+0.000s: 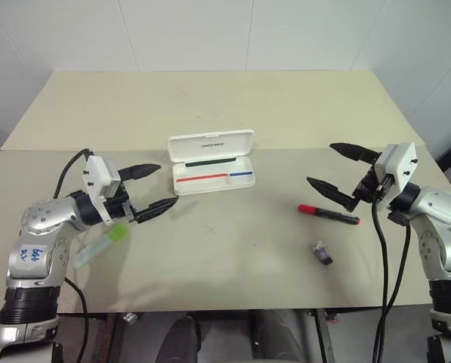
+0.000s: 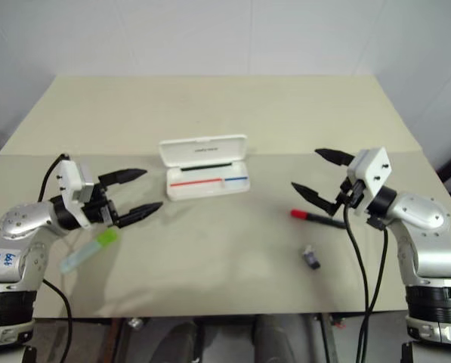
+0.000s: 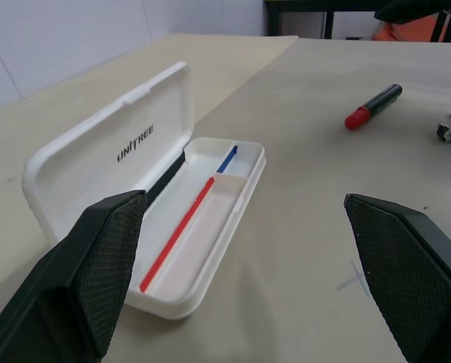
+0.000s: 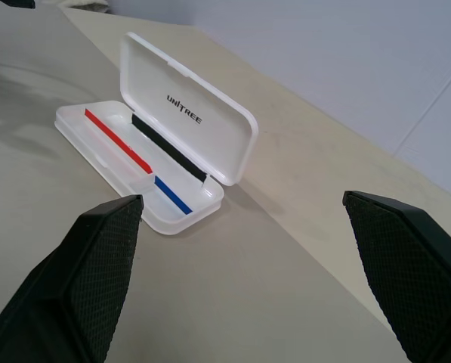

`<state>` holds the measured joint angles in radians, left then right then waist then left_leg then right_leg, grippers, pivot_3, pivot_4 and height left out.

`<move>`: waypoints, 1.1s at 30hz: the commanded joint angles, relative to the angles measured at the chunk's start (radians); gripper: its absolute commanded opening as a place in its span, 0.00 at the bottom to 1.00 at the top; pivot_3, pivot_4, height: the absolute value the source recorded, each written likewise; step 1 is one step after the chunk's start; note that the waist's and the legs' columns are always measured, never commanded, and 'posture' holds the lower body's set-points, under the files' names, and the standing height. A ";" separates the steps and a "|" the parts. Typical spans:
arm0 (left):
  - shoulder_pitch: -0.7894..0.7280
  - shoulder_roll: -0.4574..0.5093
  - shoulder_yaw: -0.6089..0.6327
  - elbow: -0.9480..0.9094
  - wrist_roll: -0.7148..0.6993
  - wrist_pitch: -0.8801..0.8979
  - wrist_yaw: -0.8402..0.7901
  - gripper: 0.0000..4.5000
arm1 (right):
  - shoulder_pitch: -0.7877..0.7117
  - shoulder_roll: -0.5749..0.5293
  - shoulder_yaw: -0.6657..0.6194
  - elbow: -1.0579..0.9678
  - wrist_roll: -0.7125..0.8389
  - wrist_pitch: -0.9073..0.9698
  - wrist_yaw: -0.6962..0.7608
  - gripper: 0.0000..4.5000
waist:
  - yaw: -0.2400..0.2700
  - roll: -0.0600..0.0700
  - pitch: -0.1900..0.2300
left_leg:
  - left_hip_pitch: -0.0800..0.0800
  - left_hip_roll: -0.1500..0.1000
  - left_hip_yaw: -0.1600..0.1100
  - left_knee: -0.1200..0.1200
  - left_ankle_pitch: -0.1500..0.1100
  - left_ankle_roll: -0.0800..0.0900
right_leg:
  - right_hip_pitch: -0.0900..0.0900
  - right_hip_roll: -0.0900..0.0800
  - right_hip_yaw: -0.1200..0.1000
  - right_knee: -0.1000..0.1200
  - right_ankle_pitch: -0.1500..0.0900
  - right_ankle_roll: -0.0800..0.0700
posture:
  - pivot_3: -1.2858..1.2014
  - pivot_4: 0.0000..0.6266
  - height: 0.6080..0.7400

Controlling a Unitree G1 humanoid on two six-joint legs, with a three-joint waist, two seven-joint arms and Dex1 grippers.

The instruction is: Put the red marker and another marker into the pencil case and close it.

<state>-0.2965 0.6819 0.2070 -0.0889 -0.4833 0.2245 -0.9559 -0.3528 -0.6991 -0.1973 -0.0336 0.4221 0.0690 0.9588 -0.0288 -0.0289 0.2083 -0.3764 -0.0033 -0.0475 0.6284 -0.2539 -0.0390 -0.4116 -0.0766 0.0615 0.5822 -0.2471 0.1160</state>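
The white pencil case [image 1: 211, 160] lies open in the middle of the table, lid up, with red and blue stripes inside and nothing in it. The red marker [image 1: 328, 214], black with a red cap, lies to the right of the case, just below my right gripper [image 1: 335, 172]. That gripper hovers open and holds nothing. The pale marker with a light green cap [image 1: 100, 244] lies at the left, partly under my left arm. My left gripper [image 1: 153, 187] hangs open above the table, left of the case, fingers pointing toward it.
A small dark object [image 1: 322, 253] lies near the front right, below the red marker. The table [image 1: 233, 106] is beige with a seam across its middle; white walls stand behind it. Cables hang from both wrists.
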 commanded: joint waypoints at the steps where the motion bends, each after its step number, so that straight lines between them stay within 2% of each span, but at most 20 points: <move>1: 0.002 0.027 0.032 -0.061 -0.020 0.014 0.006 1.00 | -0.031 0.010 0.009 -0.002 0.017 -0.008 0.018 1.00 | 0.000 0.000 0.000 | 0.000 0.000 0.000 0.000 0.000 0.000 | 0.000 0.000 0.000 0.000 0.000 0.000 | 0.52 0.24 1.00; 8: 0.000 0.047 0.035 -0.022 -0.018 0.009 -0.044 1.00 | -0.011 0.016 0.028 -0.039 0.033 0.019 0.039 1.00 | 0.000 0.000 0.000 | 0.000 0.000 0.000 -0.001 0.000 0.000 | 0.000 0.000 0.000 0.000 0.000 0.000 | 0.52 0.24 1.00; 15: -0.075 0.122 0.025 0.094 0.005 -0.043 -0.154 1.00 | -0.067 0.031 0.063 -0.065 0.056 0.052 0.074 1.00 | -0.002 0.000 0.000 | 0.000 0.000 0.000 -0.001 0.000 0.000 | 0.000 0.000 0.000 0.000 -0.001 -0.001 | 0.52 0.24 1.00; 16: -0.090 0.137 0.020 0.114 0.008 -0.046 -0.177 0.91 | -0.088 0.043 0.073 -0.060 0.060 0.051 0.078 1.00 | -0.003 0.000 0.000 | 0.000 0.000 0.000 0.000 0.000 0.000 | -0.001 0.000 0.000 0.000 0.000 -0.001 | 0.52 0.24 1.00; 18: -0.103 0.151 0.014 0.142 0.013 -0.054 -0.206 0.81 | -0.107 0.066 0.092 -0.068 0.060 0.048 0.078 1.00 | -0.004 0.000 0.001 | 0.000 0.001 0.000 0.000 0.000 0.000 | -0.001 0.000 0.000 0.000 0.000 -0.001 | 0.52 0.24 1.00; 23: -0.165 0.161 -0.031 0.199 0.049 -0.073 -0.249 0.44 | -0.137 0.087 0.117 -0.127 0.092 0.081 0.097 1.00 | 0.001 0.000 0.001 | 0.000 0.001 0.000 -0.002 -0.001 0.000 | -0.001 0.000 -0.001 0.000 -0.001 -0.002 | 0.52 0.24 1.00; 33: -0.405 0.132 -0.242 0.473 0.242 -0.239 -0.378 0.44 | -0.132 0.135 0.140 -0.151 0.089 0.069 0.089 1.00 | -0.001 -0.001 0.001 | -0.001 0.000 0.000 -0.002 -0.004 0.000 | -0.003 0.000 -0.002 0.002 0.002 0.004 | 0.52 0.24 1.00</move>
<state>-0.6631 0.8167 -0.0252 0.3493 -0.2647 0.0213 -1.3103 -0.4840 -0.5712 -0.0473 -0.1356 0.4962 0.1525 1.0554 -0.0294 -0.0296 0.2096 -0.3774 -0.0026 -0.0476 0.6265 -0.2578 -0.0393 -0.4149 -0.0756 0.0594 0.5848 -0.2446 0.1207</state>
